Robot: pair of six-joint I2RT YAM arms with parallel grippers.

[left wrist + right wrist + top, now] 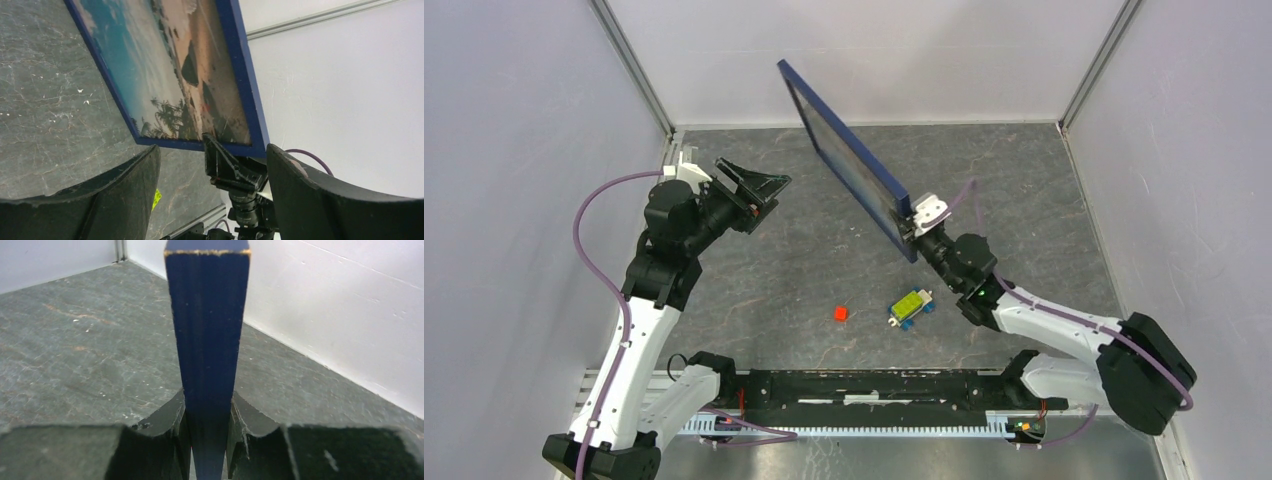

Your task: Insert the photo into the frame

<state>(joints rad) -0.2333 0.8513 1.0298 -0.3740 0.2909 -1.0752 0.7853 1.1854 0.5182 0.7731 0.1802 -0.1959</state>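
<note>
— Right claw?
— Clamped on the edge of the blue frame, which rises tilted beyond it, the photo sitting inside.
— Left claw?
— Spread wide, holding nothing, apart from the frame.

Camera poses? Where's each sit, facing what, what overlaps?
Top external: above and behind the bases, looking down at the table; both arms show, left gripper open, right gripper shut on the frame.
Left wrist: on the left arm, facing the photo in the raised frame; left fingers show.
Right wrist: looks along the frame's blue edge; right fingers clamp it.
Shared: the frame, all three.
</note>
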